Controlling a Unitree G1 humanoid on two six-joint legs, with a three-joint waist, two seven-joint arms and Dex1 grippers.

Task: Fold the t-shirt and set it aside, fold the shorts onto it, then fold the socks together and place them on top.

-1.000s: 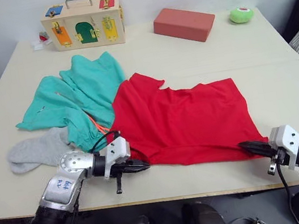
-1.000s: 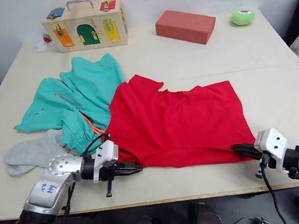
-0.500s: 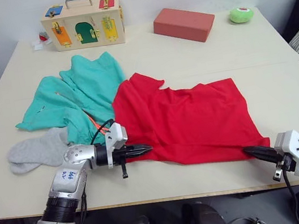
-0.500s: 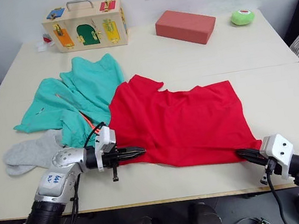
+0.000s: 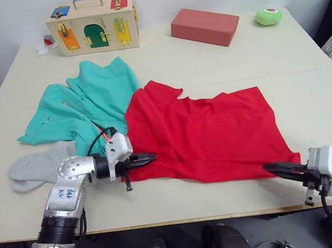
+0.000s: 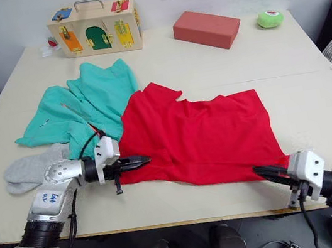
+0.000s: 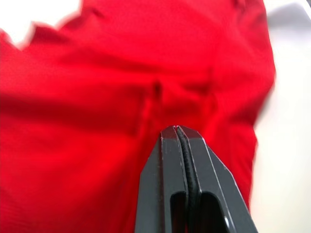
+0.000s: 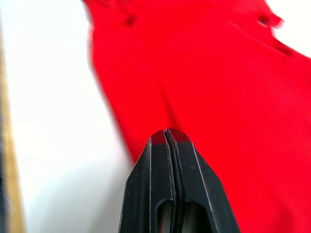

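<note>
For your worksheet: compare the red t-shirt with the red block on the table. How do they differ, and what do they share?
The t-shirt is soft cloth spread flat and wrinkled; the block is a rigid box shape. The t-shirt is bright red and covers far more table; the block is a duller, pinkish red. The t-shirt lies near the front edge, the block at the back. Both rest on the table.

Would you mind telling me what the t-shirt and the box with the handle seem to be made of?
The t-shirt looks like soft matte red cloth, since it lies wrinkled. The box looks like pale bare wood with coloured panels; its handle seems metal, grey and thin.
</note>
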